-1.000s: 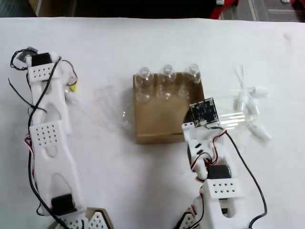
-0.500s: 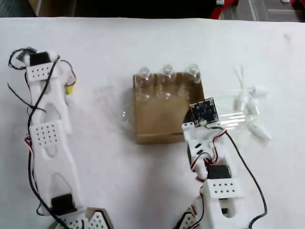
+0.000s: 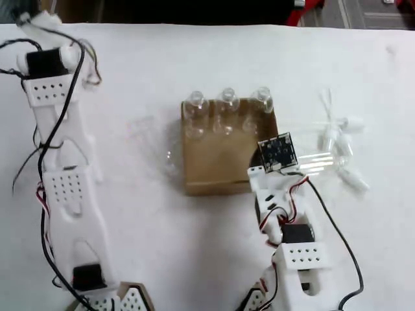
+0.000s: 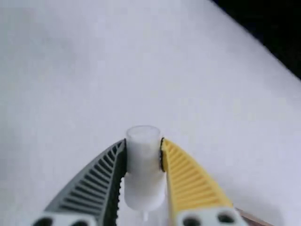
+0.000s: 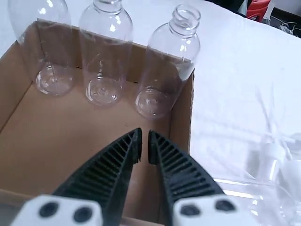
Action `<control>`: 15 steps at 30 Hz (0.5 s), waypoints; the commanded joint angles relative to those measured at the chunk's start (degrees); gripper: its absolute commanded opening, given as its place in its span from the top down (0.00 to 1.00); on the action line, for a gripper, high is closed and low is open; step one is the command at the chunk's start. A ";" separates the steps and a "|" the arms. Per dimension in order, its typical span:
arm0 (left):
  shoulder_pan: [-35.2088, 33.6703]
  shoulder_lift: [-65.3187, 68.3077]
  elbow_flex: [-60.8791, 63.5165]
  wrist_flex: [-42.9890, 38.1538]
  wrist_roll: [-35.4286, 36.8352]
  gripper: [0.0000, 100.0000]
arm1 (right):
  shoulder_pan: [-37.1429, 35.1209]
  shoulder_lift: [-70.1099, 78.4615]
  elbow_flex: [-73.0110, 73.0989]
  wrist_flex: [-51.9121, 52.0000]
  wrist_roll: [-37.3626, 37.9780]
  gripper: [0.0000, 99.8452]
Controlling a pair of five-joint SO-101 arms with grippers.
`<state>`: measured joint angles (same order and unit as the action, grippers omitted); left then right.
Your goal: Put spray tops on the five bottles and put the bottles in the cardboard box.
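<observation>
Three clear bottles (image 3: pixel 227 107) with open necks stand in a row at the far wall of the cardboard box (image 3: pixel 220 175); the right wrist view shows the bottles (image 5: pixel 106 47) in the box (image 5: pixel 61 141) too. My right gripper (image 5: pixel 143 141) hangs shut and empty over the box's near right part. The left arm (image 3: pixel 48 91) stretches to the table's far left corner. My left gripper (image 4: pixel 143 143) is shut on a white spray top (image 4: pixel 143 174), held above the bare white table.
Several white spray tops with thin tubes (image 3: pixel 340 146) lie in a loose heap to the right of the box, also visible as spray tops (image 5: pixel 273 155) in the right wrist view. Faint clear shapes (image 3: pixel 152 139), perhaps bottles, lie left of the box.
The left arm has swung away from the box toward the far left corner, carrying the spray top. The right arm and the bottles have not moved.
</observation>
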<state>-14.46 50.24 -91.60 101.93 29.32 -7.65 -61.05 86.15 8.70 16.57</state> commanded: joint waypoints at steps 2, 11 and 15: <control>4.97 -14.11 -2.11 0.53 0.00 0.98 | -0.13 0.04 -0.26 -1.45 0.79 0.98; 15.87 -29.32 -2.02 0.62 -23.91 0.98 | -0.13 0.04 -0.26 -1.45 0.79 0.98; 19.82 -35.91 -2.02 0.70 -25.14 0.98 | -0.13 0.04 -0.26 -1.45 0.88 0.98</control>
<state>2.51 21.05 -91.69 101.93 5.67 -7.65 -61.05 86.15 8.70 16.57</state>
